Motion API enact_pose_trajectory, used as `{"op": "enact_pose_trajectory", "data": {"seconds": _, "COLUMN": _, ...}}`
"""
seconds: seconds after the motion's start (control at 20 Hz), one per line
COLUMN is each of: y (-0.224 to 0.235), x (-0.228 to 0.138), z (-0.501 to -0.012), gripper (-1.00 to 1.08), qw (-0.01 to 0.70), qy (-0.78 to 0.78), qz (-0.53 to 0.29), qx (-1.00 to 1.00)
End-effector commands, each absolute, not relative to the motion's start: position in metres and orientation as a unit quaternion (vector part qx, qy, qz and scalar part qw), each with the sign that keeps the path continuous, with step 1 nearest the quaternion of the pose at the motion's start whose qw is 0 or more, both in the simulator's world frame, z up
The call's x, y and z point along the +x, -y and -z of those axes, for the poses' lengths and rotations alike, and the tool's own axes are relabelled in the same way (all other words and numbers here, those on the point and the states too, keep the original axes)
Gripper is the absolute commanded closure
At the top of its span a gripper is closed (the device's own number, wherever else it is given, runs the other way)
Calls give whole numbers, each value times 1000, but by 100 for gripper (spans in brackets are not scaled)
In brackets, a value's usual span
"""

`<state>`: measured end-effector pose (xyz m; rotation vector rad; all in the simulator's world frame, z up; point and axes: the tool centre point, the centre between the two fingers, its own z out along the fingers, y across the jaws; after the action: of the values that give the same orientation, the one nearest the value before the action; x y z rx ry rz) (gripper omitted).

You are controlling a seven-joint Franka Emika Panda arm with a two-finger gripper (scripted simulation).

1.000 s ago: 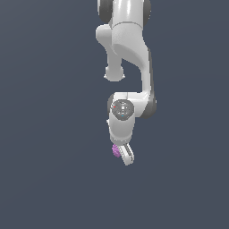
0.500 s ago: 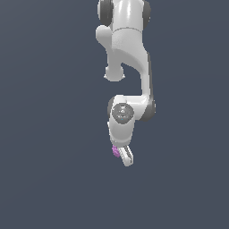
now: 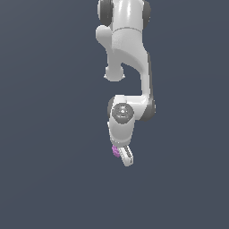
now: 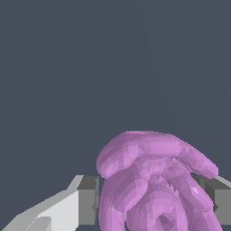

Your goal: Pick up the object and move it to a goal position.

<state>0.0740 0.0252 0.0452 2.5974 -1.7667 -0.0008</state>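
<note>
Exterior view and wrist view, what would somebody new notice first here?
First the white arm, hanging from the top of the exterior view against a plain dark grey background. Next the pink-purple knobbly blob, which fills the wrist view between the hand's fingers and shows only as a speck at the arm's tip in the exterior view.

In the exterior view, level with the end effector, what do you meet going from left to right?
Bare grey background → the pink-purple object → the white end effector finger → bare grey background again.

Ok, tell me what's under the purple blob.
Only bare grey floor shows past the purple blob, which sits between the pincer fingers. Whatever lies directly beneath the blob is covered.
</note>
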Motion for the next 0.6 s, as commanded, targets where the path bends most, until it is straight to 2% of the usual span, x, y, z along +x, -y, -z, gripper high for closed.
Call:
{"op": "enact_pose_trajectory", "data": {"seconds": 0.0, "y": -24, "x": 74, "z": -47, "gripper": 108, "qw": 0, "qy": 562, "qz": 0, "qx": 827}}
{"op": "enact_pose_trajectory", "data": {"seconds": 0.55, "y": 5, "x": 63, "z": -95, "gripper": 108, "qw": 0, "qy": 563, "qz": 1, "qx": 827}}
